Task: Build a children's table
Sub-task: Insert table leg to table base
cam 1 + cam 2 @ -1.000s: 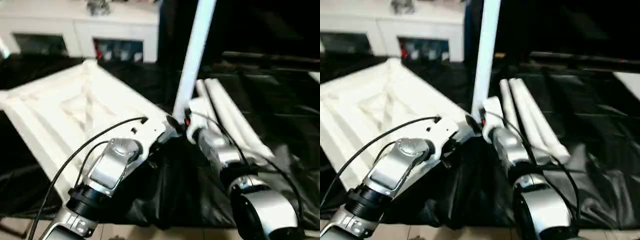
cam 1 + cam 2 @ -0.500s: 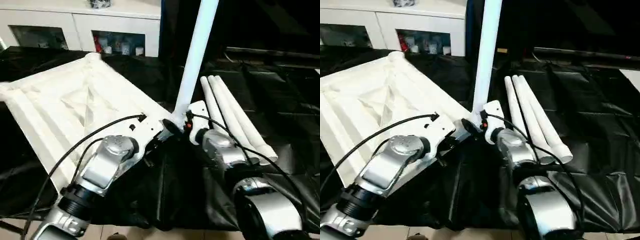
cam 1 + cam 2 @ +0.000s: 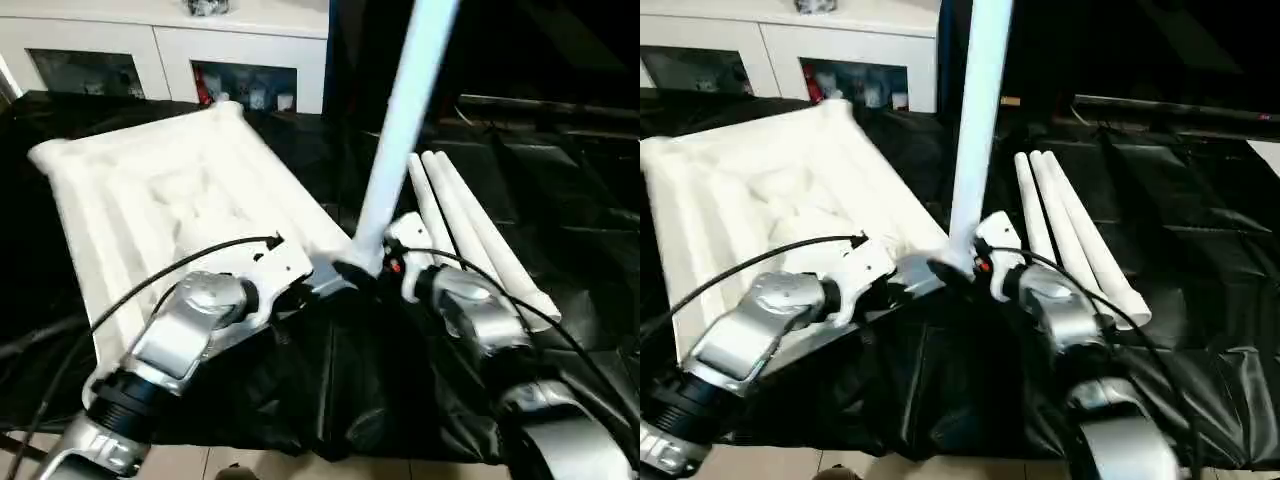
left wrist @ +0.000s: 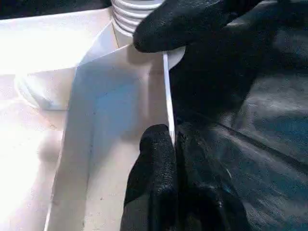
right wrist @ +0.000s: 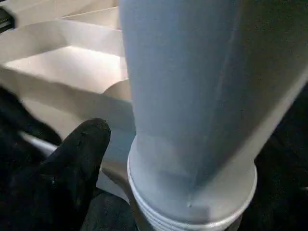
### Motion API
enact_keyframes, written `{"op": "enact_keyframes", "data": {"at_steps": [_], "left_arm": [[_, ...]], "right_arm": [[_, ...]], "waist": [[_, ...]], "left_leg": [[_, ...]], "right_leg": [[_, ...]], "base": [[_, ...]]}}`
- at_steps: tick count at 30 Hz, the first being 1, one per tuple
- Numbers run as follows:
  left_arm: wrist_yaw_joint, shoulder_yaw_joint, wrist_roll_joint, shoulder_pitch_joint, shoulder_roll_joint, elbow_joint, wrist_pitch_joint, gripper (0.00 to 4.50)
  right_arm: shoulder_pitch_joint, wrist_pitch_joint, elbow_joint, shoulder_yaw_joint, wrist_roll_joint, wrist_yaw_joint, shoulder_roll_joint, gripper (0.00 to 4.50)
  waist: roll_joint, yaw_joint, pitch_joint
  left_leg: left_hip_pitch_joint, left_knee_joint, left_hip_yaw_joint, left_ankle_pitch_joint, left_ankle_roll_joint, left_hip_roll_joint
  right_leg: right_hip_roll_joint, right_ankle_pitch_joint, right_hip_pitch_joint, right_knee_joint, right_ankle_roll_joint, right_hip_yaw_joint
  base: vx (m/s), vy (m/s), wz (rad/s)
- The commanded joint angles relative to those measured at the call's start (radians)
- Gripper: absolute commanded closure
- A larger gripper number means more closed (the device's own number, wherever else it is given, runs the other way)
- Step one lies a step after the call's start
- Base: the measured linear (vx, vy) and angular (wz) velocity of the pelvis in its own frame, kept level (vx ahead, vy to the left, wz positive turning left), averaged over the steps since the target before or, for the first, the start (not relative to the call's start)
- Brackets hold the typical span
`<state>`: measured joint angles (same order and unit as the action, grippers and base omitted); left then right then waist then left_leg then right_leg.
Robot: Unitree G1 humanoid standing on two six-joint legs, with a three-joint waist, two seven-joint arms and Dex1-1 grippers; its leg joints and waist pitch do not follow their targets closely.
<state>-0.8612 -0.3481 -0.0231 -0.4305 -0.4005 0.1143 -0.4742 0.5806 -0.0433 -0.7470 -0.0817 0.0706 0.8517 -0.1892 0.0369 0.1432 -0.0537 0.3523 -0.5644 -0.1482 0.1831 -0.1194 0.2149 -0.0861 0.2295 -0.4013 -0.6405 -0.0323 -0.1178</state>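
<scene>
The left gripper has its fingers pinched shut on the tabletop rim. The right gripper stands wide around the upright leg, holding nothing. The leg stands upright by itself in its socket.

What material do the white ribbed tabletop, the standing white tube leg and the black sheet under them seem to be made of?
White ribbed tabletop: likely moulded plastic, matte; thin hollow walls and ribs show in the left wrist view.
Standing white tube leg: probably plastic too, smooth, with moulded thread rings at its foot.
Black sheet: looks like thin plastic film or coated fabric; it wrinkles and gleams.
</scene>
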Motion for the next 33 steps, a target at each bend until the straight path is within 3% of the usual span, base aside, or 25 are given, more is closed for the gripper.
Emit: {"op": "enact_keyframes", "data": {"at_steps": [1, 5, 12, 17, 18, 29, 33], "left_arm": [[-0.070, -0.020, 0.043, -0.005, 0.002, -0.018, 0.085, 4.50], [-0.120, -0.029, 0.047, -0.002, -0.034, -0.007, 0.115, 4.50], [-0.169, -0.017, 0.052, 0.002, -0.067, 0.007, 0.145, 4.50], [-0.178, -0.016, 0.056, 0.005, -0.076, 0.011, 0.153, 4.50], [-0.182, -0.015, 0.057, 0.008, -0.078, 0.011, 0.155, 4.50], [-0.207, -0.013, 0.058, 0.017, -0.094, 0.009, 0.160, 4.50], [-0.214, -0.014, 0.057, 0.017, -0.099, 0.011, 0.160, 4.50]], "right_arm": [[-0.025, 0.028, 0.077, -0.029, 0.008, 0.050, -0.015, 0.32], [-0.064, 0.069, 0.154, -0.033, 0.025, 0.100, -0.045, 0.32], [-0.098, 0.107, 0.204, -0.036, 0.035, 0.124, -0.077, 0.32], [-0.114, 0.123, 0.224, -0.035, 0.042, 0.134, -0.081, 0.32], [-0.117, 0.124, 0.222, -0.036, 0.043, 0.137, -0.082, 0.57], [-0.118, 0.130, 0.221, -0.039, 0.050, 0.143, -0.083, 1.58], [-0.114, 0.128, 0.213, -0.044, 0.049, 0.149, -0.086, 1.73]], "waist": [[-0.013, -0.007, 0.066], [-0.012, -0.005, 0.067], [-0.011, -0.006, 0.067], [-0.010, -0.005, 0.069], [-0.009, -0.005, 0.070], [-0.009, -0.004, 0.069], [-0.008, -0.004, 0.071]], "left_leg": [[0.005, 0.048, -0.011, 0.060, 0.062, 0.014], [0.004, 0.045, -0.012, 0.047, 0.073, 0.012], [0.005, 0.046, -0.012, 0.066, 0.056, 0.014], [0.005, 0.044, -0.011, 0.046, 0.059, 0.013], [0.006, 0.042, -0.012, 0.041, 0.062, 0.012], [0.005, 0.042, -0.012, 0.058, 0.053, 0.013], [0.006, 0.040, -0.012, 0.048, 0.055, 0.013]], "right_leg": [[-0.055, -0.058, 0.075, 0.071, -0.195, 0.068], [-0.053, -0.096, 0.074, 0.069, -0.198, 0.068], [-0.056, -0.058, 0.076, 0.069, -0.200, 0.068], [-0.055, -0.085, 0.076, 0.065, -0.203, 0.068], [-0.054, -0.095, 0.077, 0.064, -0.207, 0.068], [-0.056, -0.059, 0.076, 0.064, -0.203, 0.068], [-0.056, -0.073, 0.077, 0.062, -0.204, 0.068]], "base": [[0.000, 0.000, 0.00], [0.000, 0.000, 0.00], [0.000, 0.000, 0.00], [0.000, 0.000, 0.00], [0.000, 0.000, 0.00], [0.000, 0.000, 0.00], [0.000, 0.000, 0.00]]}}
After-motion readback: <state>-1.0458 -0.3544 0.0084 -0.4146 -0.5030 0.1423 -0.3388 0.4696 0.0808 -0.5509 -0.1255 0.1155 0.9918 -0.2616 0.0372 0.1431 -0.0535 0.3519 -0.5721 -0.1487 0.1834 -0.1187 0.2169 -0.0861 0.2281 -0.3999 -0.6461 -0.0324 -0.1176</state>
